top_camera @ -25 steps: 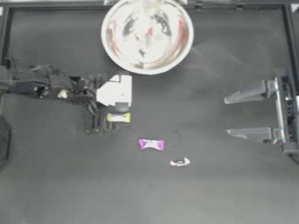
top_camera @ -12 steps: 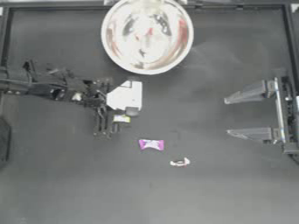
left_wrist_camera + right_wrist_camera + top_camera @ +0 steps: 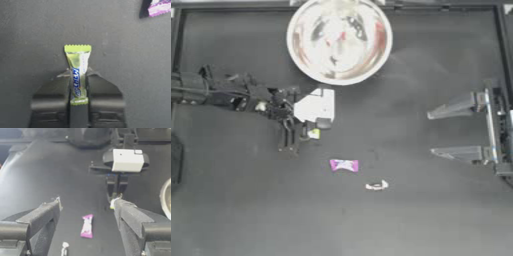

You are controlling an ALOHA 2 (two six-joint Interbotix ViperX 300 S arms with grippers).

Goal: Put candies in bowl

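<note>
Top view: left tool [image 3: 298, 137] sits left of bench centre, below the bowl [image 3: 339, 40], which is at the bench's far edge, mid-width. Yellow-green candy [image 3: 313, 133] is at the tool tip; magenta candy [image 3: 344, 165] and white candy [image 3: 376, 186] lie loose near bench centre, well apart from the bowl. Red and pale flecks inside the bowl may be candies already in, can't tell for sure; so approx. three left, one in hand. Open bench between tool and bowl, nothing in the way. Right tool [image 3: 458, 129] is parked by the right edge, jaws apart. Left wrist view: left tool [image 3: 78, 86] is clamped on the yellow-green candy [image 3: 78, 72], one twisted end sticking out past the tips; magenta candy [image 3: 159, 7] nearby. Right wrist view: right tool [image 3: 85, 210] spread wide, empty; magenta candy [image 3: 87, 226] and white candy [image 3: 64, 248] on the bench before it.
</note>
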